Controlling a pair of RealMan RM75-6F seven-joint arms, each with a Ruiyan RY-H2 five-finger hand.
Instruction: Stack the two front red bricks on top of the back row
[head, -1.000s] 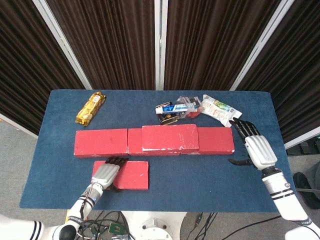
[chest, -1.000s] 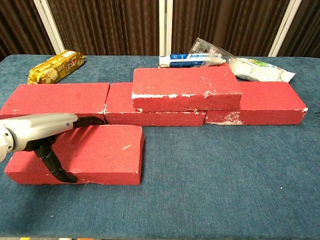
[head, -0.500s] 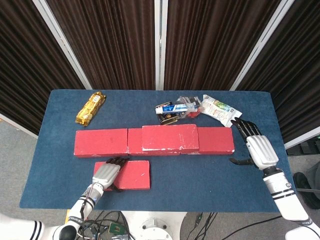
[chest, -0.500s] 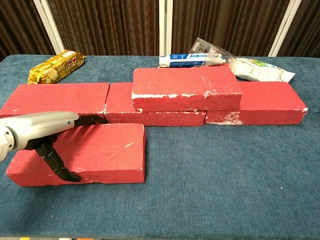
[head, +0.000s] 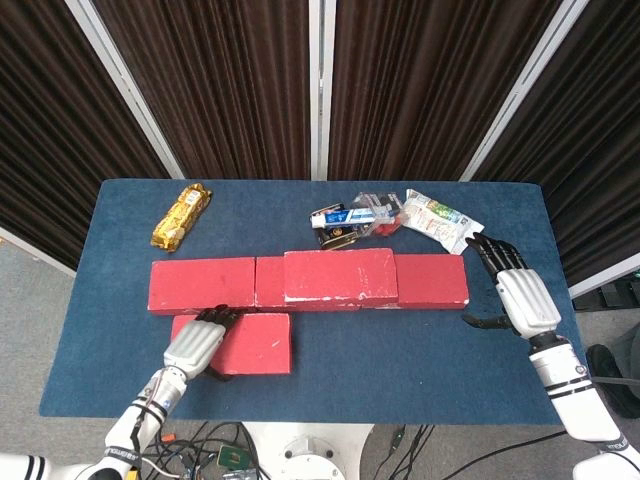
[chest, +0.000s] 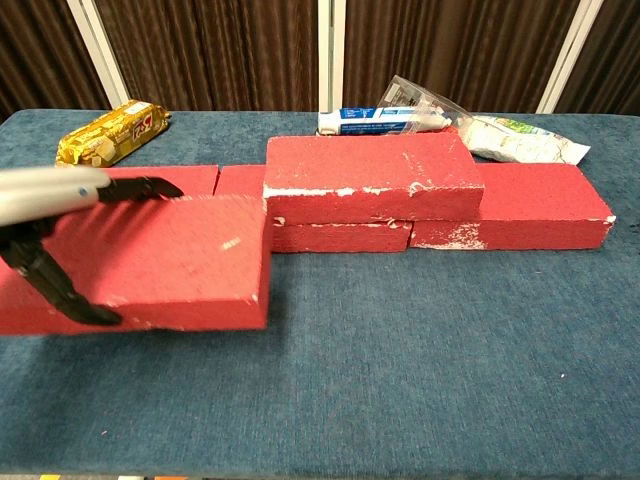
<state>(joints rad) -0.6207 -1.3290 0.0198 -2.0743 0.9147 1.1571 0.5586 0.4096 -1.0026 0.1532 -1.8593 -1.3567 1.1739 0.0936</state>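
Observation:
My left hand grips the left end of a red brick, fingers over its top and thumb on its near face. The brick is lifted off the blue table and hangs in front of the back row. That back row of red bricks runs across the table's middle, with one red brick stacked on its centre. My right hand hovers open at the right end of the row, holding nothing.
A gold snack packet lies at the back left. A toothpaste box in a clear bag and a white-green pouch lie behind the row. Dark curtains stand behind the table.
My left hand has raised the front brick off the table and carried it left and toward the back row. The right hand has barely moved.

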